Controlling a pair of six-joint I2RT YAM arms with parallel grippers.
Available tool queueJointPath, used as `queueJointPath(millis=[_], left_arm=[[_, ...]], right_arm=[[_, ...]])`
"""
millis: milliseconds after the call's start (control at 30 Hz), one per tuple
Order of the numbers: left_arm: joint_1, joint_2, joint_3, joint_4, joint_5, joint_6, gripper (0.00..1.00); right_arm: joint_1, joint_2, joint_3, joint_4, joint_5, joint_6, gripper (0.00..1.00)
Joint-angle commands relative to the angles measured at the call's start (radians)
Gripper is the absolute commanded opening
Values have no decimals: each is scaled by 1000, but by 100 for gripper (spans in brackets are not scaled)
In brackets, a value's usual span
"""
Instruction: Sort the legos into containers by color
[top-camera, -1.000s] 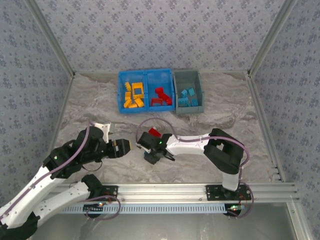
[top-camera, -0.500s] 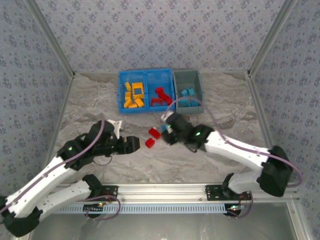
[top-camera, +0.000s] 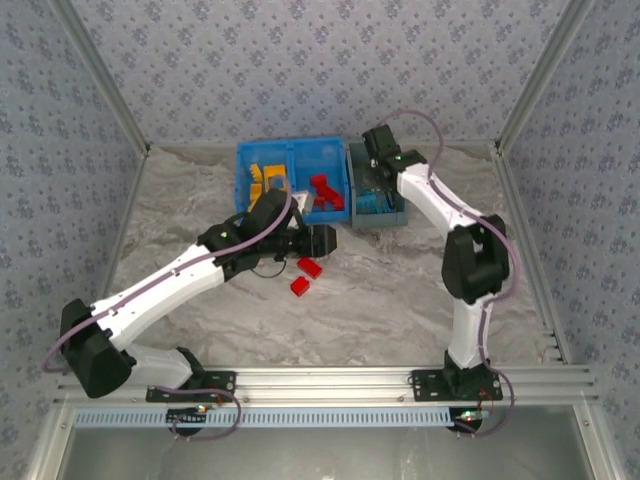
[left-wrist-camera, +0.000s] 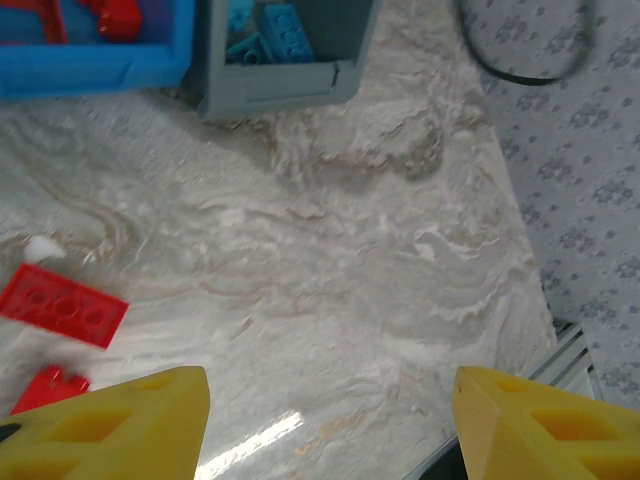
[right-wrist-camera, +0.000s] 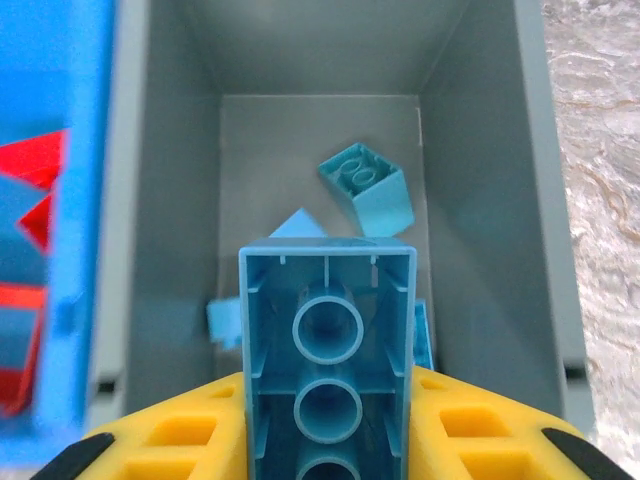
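sorting nearly done. left gripper (top-camera: 325, 240): jaws wide, empty, just in front of the blue bin (top-camera: 290, 148). two red legos (top-camera: 309, 267): loose on the table (top-camera: 400, 300), near that bin's front. right gripper (top-camera: 378, 175): over the grey bin (right-wrist-camera: 180, 200) adjoining the blue bin's right, clamping a light blue brick (right-wrist-camera: 328, 330). next, likely: release it.

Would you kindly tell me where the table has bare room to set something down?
Bare table lies right of the grey bin, and between the red bricks and the rail. Crowded by the blue bin, around the left tool.
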Motion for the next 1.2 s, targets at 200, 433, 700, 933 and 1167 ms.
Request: queueJointPath(millis=[200,433,700,933,1167], left_arm=[[-15,71,53,78,-18,31,66],[-48,175,134,110,-70,65,65],[-85,275,245,-30,-208,102,65],[-75,244,213,-222,-364,-17,68],[29,299,116,-307,-269,-307,69]], right_arm=[[-73,291,395,-99,-171,-59,36],[-99,444,534,-103,-277,-28,38],[-103,442,519,-67,-318,-34,54],[-89,232,387,-7,-279,-54,61],[-10,-215,-58,181,-195,-60,62]])
